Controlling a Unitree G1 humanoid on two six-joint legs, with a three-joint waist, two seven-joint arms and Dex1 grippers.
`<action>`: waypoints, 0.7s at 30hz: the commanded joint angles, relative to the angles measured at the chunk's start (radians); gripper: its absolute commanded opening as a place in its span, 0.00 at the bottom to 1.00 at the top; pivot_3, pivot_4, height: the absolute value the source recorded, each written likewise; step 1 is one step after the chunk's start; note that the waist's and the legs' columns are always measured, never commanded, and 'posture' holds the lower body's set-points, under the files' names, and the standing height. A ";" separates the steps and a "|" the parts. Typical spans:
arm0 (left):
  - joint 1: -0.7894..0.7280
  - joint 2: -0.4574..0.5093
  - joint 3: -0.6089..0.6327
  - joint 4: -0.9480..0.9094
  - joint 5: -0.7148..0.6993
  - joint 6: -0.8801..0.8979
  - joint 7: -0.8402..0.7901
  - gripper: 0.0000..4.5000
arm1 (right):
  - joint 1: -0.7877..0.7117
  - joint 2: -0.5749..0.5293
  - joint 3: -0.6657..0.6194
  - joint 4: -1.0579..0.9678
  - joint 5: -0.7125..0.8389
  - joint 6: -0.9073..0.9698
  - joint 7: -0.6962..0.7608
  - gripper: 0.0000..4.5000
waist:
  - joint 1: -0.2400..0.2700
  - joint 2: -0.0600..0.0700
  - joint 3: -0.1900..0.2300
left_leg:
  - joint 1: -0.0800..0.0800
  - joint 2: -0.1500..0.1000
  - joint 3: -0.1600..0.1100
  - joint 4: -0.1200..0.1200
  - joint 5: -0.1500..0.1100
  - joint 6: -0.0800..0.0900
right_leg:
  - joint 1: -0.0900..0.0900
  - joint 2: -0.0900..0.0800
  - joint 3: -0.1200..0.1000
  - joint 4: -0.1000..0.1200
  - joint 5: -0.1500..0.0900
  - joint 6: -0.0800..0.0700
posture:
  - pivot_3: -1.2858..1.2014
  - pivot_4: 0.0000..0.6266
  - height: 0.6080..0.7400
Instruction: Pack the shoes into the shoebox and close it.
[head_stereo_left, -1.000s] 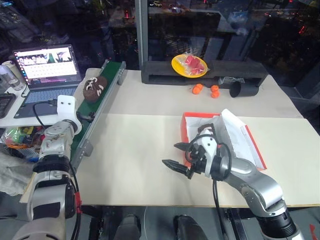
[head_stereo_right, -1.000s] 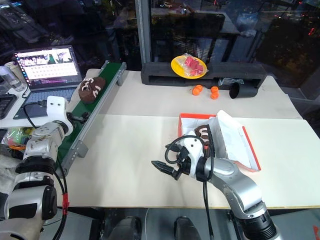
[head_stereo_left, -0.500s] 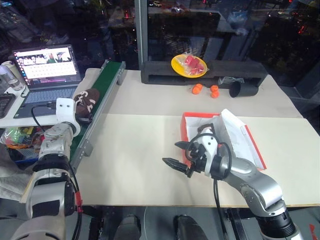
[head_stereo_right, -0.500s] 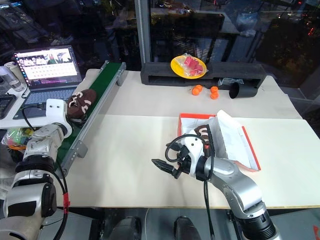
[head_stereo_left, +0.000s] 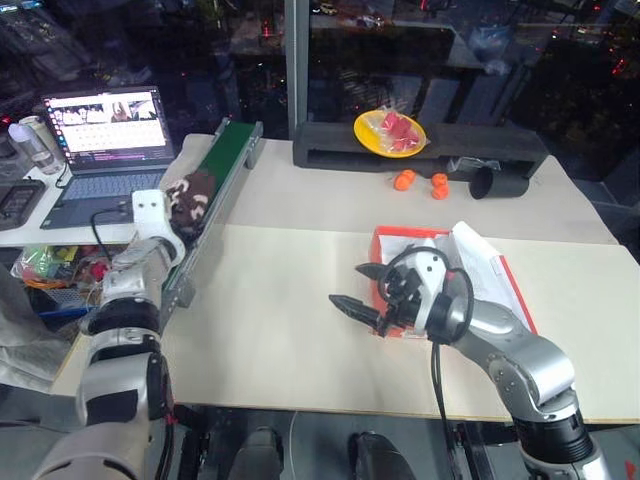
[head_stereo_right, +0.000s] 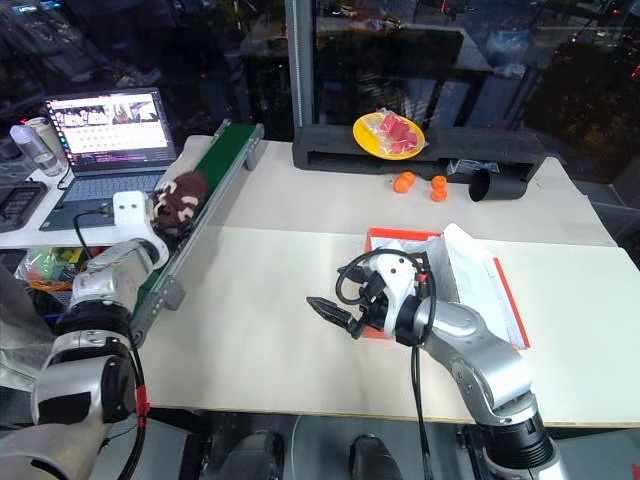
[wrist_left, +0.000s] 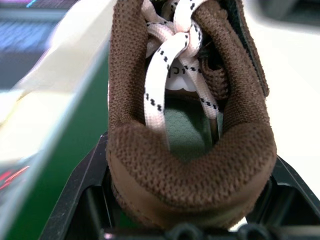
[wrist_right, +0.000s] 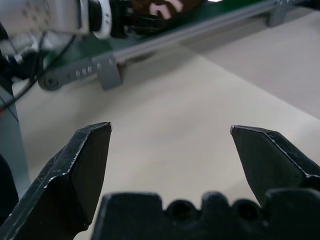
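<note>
Shoe (head_stereo_left: 190, 196): on the green conveyor belt (head_stereo_left: 222, 165) at the table's left edge, long axis running along the belt, heel end toward the left tool (wrist_left: 187, 220), toe away from it. Dark brown knitted fabric, padded heel collar, pale laces with small black dashes knotted over the tongue. Heel sits between the left tool's black fingers (wrist_left: 75, 195), which stand close on either side of it; a firm grip cannot be told

Shoebox (head_stereo_left: 440, 280): red-orange, open, white inside with white paper, on the table's right half, long axis running away from the robot

Right tool (head_stereo_left: 362, 290): above the bare table just left of the shoebox, jaws wide, nothing between them

Table (head_stereo_left: 290, 290): pale beige top. At the far edge a yellow plate (head_stereo_left: 390, 132) on a black stand, small orange balls (head_stereo_left: 420, 181), a black cup (head_stereo_left: 497, 182) on its side. Laptop (head_stereo_left: 105, 135) on a side desk at left. Dark glass behind
</note>
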 joint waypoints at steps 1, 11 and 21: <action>0.048 -0.074 -0.066 -0.338 -0.110 0.075 -0.081 0.57 | -0.140 0.109 -0.167 0.157 0.048 0.186 -0.258 1.00 | -0.004 0.000 0.000 | 0.000 0.000 0.000 0.000 0.000 0.000 | 0.000 0.000 0.000 0.001 0.000 0.000 | 0.52 0.24 0.84; 0.160 -0.175 -0.241 -0.655 -0.191 0.286 -0.137 0.57 | -0.371 0.293 -0.401 0.251 0.255 0.358 -0.508 1.00 | -0.037 0.001 -0.001 | 0.001 0.000 0.000 -0.001 0.000 0.000 | -0.001 0.000 0.001 0.002 0.000 0.000 | 0.52 0.24 0.84; 0.157 -0.228 -0.331 -0.702 -0.198 0.319 -0.164 0.57 | -0.450 0.332 -0.419 0.301 0.295 0.337 -0.591 1.00 | -0.050 0.002 -0.001 | 0.000 0.000 -0.001 -0.001 0.000 0.000 | 0.000 0.000 0.001 0.001 0.000 0.000 | 0.52 0.24 0.84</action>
